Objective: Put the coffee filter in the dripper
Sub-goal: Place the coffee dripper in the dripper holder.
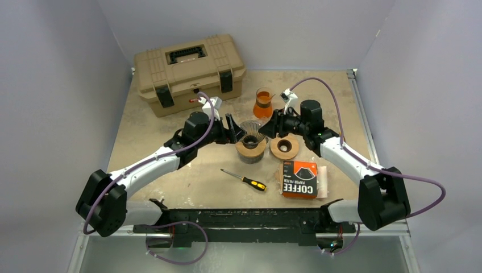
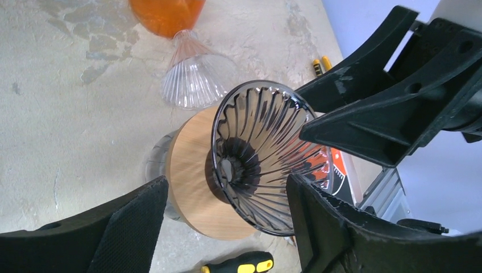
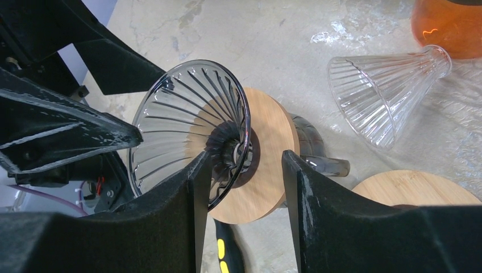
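The dripper, a dark ribbed glass cone in a wooden ring, sits on a dark mug in the middle of the table. No loose coffee filter shows; an orange box marked coffee paper filter lies to the front right. My left gripper is at the dripper's left side, open, its jaws close to the cone's rim. My right gripper is at the dripper's right side, also open. Its jaws stand by the cone's rim, above the ring.
A clear glass cone lies on its side by an orange flask behind the dripper. A second wooden ring lies to its right. A screwdriver is in front. A tan toolbox stands at the back left.
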Motion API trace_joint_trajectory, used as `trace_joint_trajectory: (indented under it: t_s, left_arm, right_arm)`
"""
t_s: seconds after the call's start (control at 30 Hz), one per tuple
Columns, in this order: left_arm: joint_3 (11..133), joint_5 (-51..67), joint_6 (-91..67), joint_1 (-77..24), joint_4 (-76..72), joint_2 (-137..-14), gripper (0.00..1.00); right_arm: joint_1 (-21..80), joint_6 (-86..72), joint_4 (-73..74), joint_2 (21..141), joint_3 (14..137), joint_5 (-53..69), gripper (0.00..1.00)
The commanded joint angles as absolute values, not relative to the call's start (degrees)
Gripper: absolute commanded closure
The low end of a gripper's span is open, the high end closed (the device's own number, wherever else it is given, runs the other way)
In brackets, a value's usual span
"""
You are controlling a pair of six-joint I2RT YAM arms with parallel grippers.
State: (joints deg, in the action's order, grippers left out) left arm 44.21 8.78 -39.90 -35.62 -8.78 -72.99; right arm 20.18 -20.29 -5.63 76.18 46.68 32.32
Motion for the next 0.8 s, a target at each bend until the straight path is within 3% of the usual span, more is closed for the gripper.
trace_joint_trajectory:
  t_s: [0.0, 0.43, 0.77]
  left_arm:
    - [42.8, 9.3, -40.2, -35.2, -10.7, -73.6, 0.26]
    - [41.3, 10.4, -40.5, -35.2, -12.1, -72.7, 0.35]
    - [42.2, 9.1, -39.6, -35.2, -11.9, -67.9, 0.24]
  right_arm:
    - [20.1, -19.6, -6.9, 75.1, 47.3, 32.1, 0.49]
    - [20.0, -19.4, -6.2, 73.8, 46.1, 31.5, 0.52]
    - [20.1, -19.9, -5.4, 70.3, 46.3, 30.1, 0.46]
